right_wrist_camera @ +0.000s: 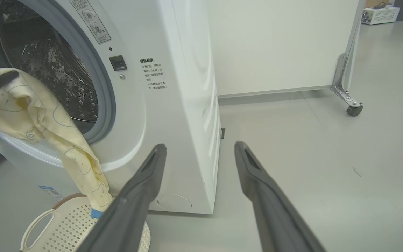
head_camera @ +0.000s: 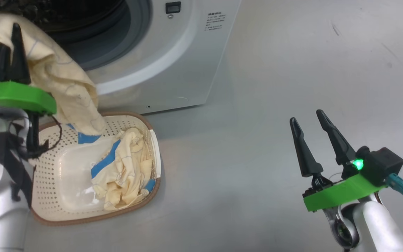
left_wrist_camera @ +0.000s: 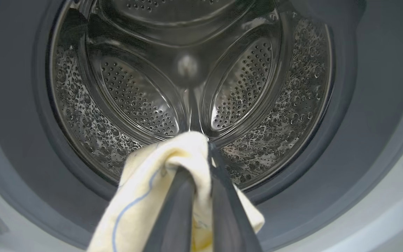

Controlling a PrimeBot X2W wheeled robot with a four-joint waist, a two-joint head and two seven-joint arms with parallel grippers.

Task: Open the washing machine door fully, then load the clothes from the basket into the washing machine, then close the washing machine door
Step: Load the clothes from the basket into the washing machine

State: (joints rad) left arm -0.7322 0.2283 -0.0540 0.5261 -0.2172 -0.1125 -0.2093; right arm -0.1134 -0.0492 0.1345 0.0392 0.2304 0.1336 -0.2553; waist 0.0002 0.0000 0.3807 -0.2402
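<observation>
While R hand (head_camera: 305,116) spread wide, L hand (head_camera: 9,36) clamped on clothes (head_camera: 58,77) by washing machine (head_camera: 187,52).

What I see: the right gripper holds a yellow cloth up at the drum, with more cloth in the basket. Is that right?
No: the left gripper holds the yellow cloth, as the head view shows. More cloth is in the basket.

Floor (head_camera: 292,70): grey, smooth, faintly scuffed
Washing machine (head_camera: 187,52): stood on the floor
Basket (head_camera: 47,189): set down just before the machine
Caster (right_wrist_camera: 354,110): rested on the floor, well apart
</observation>
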